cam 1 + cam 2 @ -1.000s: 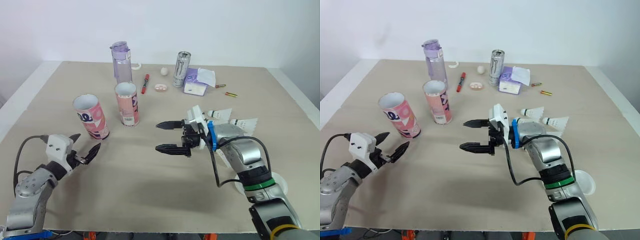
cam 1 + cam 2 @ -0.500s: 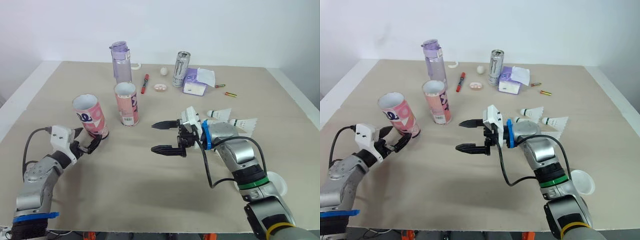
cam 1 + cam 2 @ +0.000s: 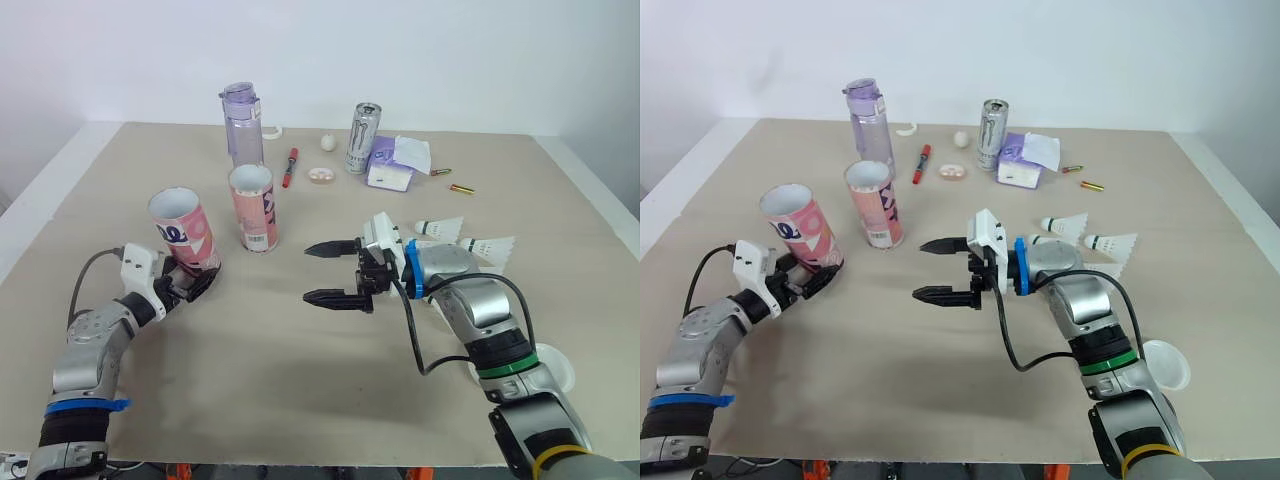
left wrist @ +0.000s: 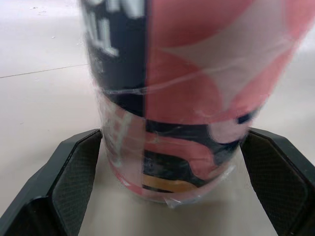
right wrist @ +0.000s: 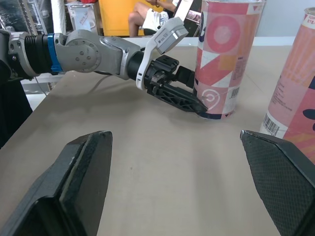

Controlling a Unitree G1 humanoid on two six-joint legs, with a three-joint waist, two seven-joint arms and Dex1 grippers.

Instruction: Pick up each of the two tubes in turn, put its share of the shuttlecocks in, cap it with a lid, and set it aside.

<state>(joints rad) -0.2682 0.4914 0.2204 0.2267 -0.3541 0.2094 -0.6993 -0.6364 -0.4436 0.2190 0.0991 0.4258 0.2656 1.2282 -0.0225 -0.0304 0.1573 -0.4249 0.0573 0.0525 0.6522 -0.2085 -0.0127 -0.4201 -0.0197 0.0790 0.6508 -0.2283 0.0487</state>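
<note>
Two pink patterned tubes stand open-topped on the table, the nearer tube [image 3: 185,232] on the left and the other tube [image 3: 253,208] just behind it to the right. My left gripper [image 3: 193,284] is open, and its fingers straddle the base of the nearer tube [image 4: 197,59]. My right gripper [image 3: 330,272] hangs open and empty over the middle of the table, pointing left toward the tubes. Shuttlecocks [image 3: 440,228] lie behind my right forearm, with another shuttlecock [image 3: 492,246] beside them. A white lid [image 3: 556,368] lies near the table's front right.
At the back stand a purple bottle [image 3: 243,125], a drink can [image 3: 364,138] and a tissue pack [image 3: 396,164]. A red pen [image 3: 290,167], a small white ball [image 3: 328,142] and batteries [image 3: 461,188] lie near them.
My left gripper has moved forward and right, from just in front of the nearer tube to its base. My right gripper shifted slightly left, still open.
</note>
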